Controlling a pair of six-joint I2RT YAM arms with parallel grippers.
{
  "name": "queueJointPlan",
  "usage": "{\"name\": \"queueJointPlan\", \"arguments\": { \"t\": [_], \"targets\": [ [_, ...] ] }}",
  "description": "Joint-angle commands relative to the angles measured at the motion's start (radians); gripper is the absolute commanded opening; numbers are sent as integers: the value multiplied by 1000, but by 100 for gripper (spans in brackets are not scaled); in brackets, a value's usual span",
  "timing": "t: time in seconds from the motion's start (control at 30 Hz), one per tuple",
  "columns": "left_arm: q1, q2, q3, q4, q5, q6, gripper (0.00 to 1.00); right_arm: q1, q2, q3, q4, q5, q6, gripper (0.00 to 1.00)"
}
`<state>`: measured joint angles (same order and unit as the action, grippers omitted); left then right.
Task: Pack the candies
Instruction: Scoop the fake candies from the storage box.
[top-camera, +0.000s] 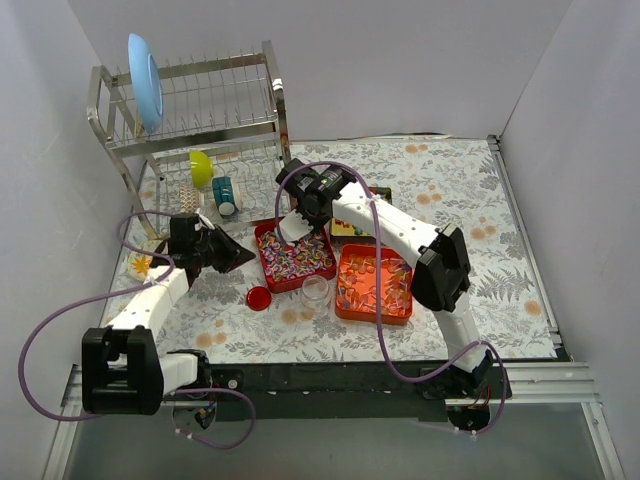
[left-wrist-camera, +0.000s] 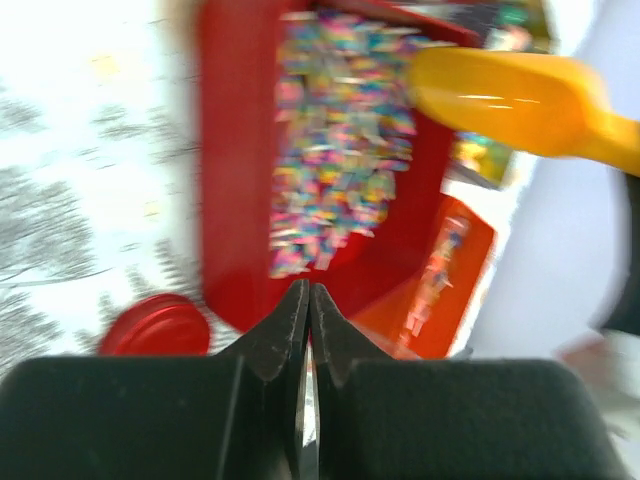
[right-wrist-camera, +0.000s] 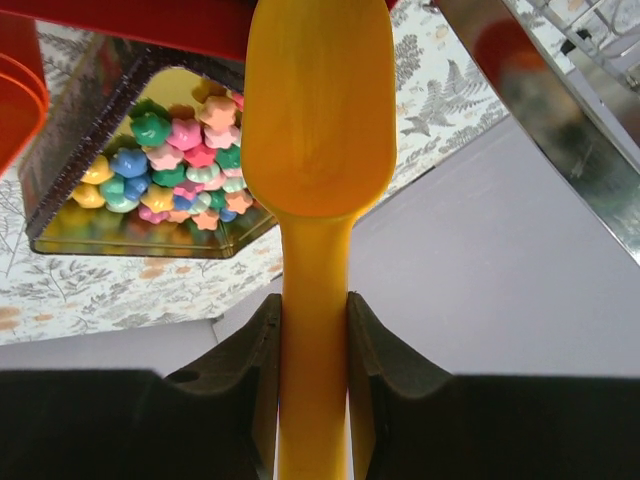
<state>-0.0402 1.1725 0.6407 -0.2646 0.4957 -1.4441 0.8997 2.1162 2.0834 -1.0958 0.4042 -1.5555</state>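
Dish rack (top-camera: 190, 110) on the worktop (top-camera: 480, 220), blue plate (top-camera: 145, 82) upright in its top tier, yellow-green cup (top-camera: 201, 168) and teal can (top-camera: 224, 194) down on its lower shelf. Just in front of the rack, a red tray (top-camera: 262, 252), yellow scoop (left-wrist-camera: 500, 95) above it; farther out, an orange tray (top-camera: 370, 319), clear jar (top-camera: 316, 291) and red lid (top-camera: 259, 297).

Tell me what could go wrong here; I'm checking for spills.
The right gripper pinches the yellow scoop only by its thin handle, so it may twist when digging into the striped candies. The clear cup stands unheld, the left gripper shut and apart, so pouring could tip or miss it.
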Motion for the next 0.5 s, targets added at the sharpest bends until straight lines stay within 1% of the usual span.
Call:
{"name": "queueJointPlan", "arguments": {
  "t": [0.0, 0.03, 0.13, 0.27, 0.37, 0.43, 0.47],
  "targets": [
    [14, 88, -16, -81, -69, -30, 0, 11, -5, -35, 95, 119, -48, 1],
    [14, 120, -30, -35, -65, -53, 0, 15, -5, -49, 106, 128, -48, 1],
    [14, 173, -59, 46, -39, -56, 0, 30, 1, -88, 119, 133, -43, 1],
    [13, 242, -47, 102, 3, -38, 0, 59, -19, -154, 136, 119, -37, 1],
    [0, 282, -45, 134, 26, -38, 0, 96, -31, -178, 128, 71, -12, 1],
    [-12, 285, -68, 168, 33, -51, 0, 117, -35, -175, 116, 26, 9, 1],
    [-15, 286, -78, 179, 46, -59, 0, 139, -33, -155, 84, 7, 17, 1]
  ]
}}
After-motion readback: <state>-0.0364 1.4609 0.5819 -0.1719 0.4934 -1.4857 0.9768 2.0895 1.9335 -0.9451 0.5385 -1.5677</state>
